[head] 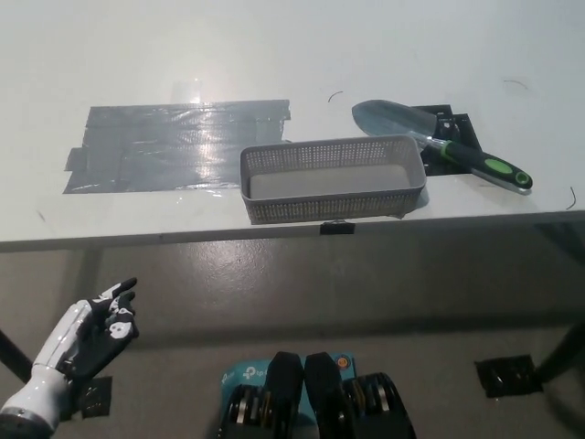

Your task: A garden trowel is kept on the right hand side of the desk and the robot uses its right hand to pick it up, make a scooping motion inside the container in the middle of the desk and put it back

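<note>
One hand in view: the left hand [87,340], white with dark fingers [117,306], low at the picture's lower left, below the desk [274,55] edge. Fingers spread loosely apart and a little curled, holding nothing, touching nothing. Right hand not in view, so its fingers cannot be told.

Trowel [439,142] lies flat on the desk, far up and right of those fingers. Grey blade points up-left; black-and-green handle runs down-right (it rests over a small black patch [454,123]). Blade sits just beside the basket's far right corner.

Basket [334,178], grey mesh, rectangular, stands at the desk's near edge, up and right of the fingers, well apart from them. Grey tape [178,144] patch lies flat on the desk, above the fingers, just beside the basket's far left corner.
</note>
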Action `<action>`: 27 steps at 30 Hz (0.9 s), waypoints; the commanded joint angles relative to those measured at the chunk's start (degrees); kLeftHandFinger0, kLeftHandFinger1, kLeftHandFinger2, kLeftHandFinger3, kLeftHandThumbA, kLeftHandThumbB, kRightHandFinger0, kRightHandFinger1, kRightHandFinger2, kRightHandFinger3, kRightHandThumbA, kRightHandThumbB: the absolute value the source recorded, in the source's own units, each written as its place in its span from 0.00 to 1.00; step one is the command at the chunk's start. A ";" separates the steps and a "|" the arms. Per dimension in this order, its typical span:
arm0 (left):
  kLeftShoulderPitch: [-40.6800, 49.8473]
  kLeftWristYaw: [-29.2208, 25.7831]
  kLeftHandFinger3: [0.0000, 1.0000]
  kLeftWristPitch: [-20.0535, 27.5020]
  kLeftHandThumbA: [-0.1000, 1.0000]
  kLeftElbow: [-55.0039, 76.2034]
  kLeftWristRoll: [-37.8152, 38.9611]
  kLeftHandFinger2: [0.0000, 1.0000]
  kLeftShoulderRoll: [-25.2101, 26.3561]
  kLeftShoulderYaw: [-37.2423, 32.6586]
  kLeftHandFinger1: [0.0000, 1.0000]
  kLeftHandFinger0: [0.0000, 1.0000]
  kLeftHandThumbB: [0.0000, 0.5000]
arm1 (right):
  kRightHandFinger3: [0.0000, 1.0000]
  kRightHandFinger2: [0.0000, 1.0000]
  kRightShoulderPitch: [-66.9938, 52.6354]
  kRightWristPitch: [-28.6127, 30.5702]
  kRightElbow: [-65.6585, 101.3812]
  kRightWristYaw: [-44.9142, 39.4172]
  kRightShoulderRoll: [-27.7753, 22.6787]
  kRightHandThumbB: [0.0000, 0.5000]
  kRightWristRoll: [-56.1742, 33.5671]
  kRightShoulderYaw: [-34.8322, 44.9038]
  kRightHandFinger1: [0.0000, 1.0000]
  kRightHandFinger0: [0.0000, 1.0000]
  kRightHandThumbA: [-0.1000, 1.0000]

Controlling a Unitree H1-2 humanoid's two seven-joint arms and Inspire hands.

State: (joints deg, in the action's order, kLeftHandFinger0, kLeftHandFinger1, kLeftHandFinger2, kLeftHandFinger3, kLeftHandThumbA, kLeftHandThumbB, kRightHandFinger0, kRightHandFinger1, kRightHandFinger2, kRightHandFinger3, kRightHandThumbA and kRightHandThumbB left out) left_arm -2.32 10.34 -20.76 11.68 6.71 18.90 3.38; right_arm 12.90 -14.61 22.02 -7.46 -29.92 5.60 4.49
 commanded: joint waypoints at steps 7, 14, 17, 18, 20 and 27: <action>-0.88 1.23 1.00 -0.81 0.51 2.79 0.47 1.00 0.31 -0.44 1.00 0.94 0.07 | 1.00 1.00 22.83 0.98 -7.72 0.78 -1.62 0.76 15.40 -7.78 1.00 1.00 0.63; -0.96 1.64 1.00 -1.14 0.51 3.01 0.19 1.00 0.49 -0.80 1.00 0.96 0.12 | 1.00 1.00 34.16 1.19 -25.33 -2.19 -0.69 0.86 19.95 -16.95 1.00 1.00 0.72; -0.74 1.67 1.00 -1.24 0.50 2.94 0.54 1.00 0.23 -0.64 1.00 0.97 0.09 | 1.00 1.00 36.56 3.38 -32.26 -3.68 0.20 0.85 18.58 -19.40 1.00 1.00 0.67; -0.34 1.72 1.00 -1.34 0.50 3.14 0.66 1.00 0.19 -0.62 1.00 0.98 0.11 | 1.00 1.00 37.02 3.74 -34.07 -4.59 0.20 0.84 18.89 -20.58 1.00 1.00 0.68; -0.33 1.72 1.00 -1.13 0.53 2.99 0.17 1.00 0.39 -0.81 1.00 0.98 0.14 | 1.00 1.00 38.01 3.42 -37.79 -6.48 0.24 0.85 19.88 -23.29 1.00 1.00 0.70; -0.71 2.03 1.00 -1.70 0.53 3.45 0.80 1.00 0.13 -0.76 1.00 0.98 0.13 | 1.00 1.00 40.70 5.44 -50.58 -6.31 1.91 0.94 21.23 -27.04 1.00 1.00 0.72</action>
State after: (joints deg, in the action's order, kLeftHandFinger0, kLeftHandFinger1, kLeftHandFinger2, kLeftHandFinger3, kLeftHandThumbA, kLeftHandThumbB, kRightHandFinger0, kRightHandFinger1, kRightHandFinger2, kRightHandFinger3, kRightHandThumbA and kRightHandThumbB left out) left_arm -2.54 11.66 -22.30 12.75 6.68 18.89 2.58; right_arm 48.64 -12.20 -25.90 -12.48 -27.42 24.35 -21.91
